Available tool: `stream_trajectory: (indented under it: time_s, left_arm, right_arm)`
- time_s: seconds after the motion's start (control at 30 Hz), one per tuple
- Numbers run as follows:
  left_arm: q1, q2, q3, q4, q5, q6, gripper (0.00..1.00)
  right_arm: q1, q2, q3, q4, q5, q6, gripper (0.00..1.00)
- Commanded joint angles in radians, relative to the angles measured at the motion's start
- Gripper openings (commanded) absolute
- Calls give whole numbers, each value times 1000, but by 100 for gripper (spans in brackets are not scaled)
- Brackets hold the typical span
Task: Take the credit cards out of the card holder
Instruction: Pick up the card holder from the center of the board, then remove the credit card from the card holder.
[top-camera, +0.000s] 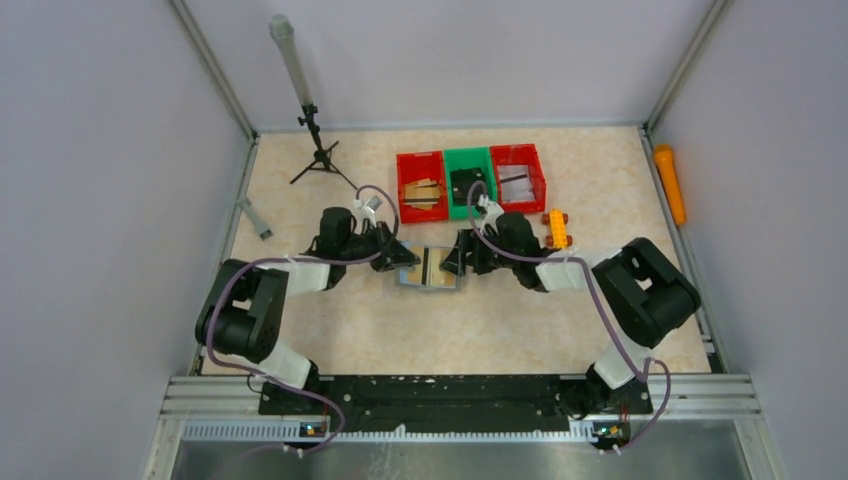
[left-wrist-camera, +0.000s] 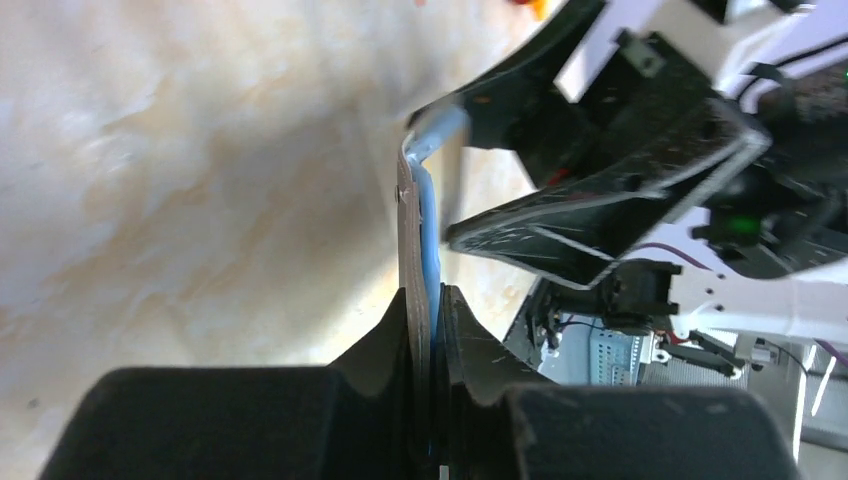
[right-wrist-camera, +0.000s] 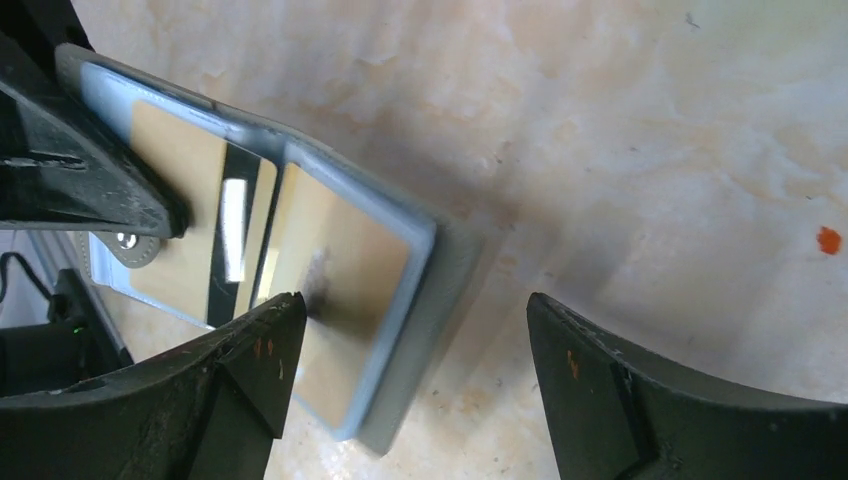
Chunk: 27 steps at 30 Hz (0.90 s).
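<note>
The left gripper (left-wrist-camera: 432, 300) is clamped on the left edge of the card holder (top-camera: 430, 268), which is held open above the table (top-camera: 520, 320). Two gold credit cards (right-wrist-camera: 345, 265) seem to sit in its pockets; the right gripper (right-wrist-camera: 412, 312) spreads its jaws wide over the holder's right edge

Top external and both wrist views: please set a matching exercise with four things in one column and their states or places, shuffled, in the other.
Things:
1. left gripper
2. right gripper
3. card holder
4. green bin

States or places:
A. between two red bins
B. open, fingers either side of one edge of the holder
C. shut on the holder's edge
D. spread open between both grippers, credit cards showing

Pairs: 1-C; 2-B; 3-D; 4-A
</note>
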Motion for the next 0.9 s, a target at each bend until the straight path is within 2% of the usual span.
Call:
stream_trajectory:
  time_s: [0.0, 0.2, 0.33, 0.5, 0.63, 0.77, 0.83, 0.87]
  left_arm:
    - [7, -102, -43, 265, 88, -87, 1]
    - [18, -193, -103, 361, 83, -107, 3]
    - [18, -221, -131, 448, 95, -140, 4]
    - [18, -258, -160, 511, 100, -158, 4]
    - [18, -283, -171, 524, 93, -158, 5]
    - [18, -307, -168, 463, 61, -123, 9]
    - [18, -327, -151, 344, 0, -65, 17]
    - [18, -343, -133, 232, -68, -10, 21]
  right_arm:
    - [-8, -46, -19, 141, -91, 27, 84]
    - [-11, -119, -94, 294, -124, 53, 80]
    - [-12, -144, -138, 429, -195, 87, 61]
    - [-13, -152, -174, 576, -275, 127, 50]
    - [-13, -157, -201, 670, -309, 152, 31]
    - [-17, -160, -212, 710, -322, 164, 9]
    - [-21, -162, -214, 709, -319, 167, 1]
    - [-23, -161, -213, 699, -310, 167, 0]
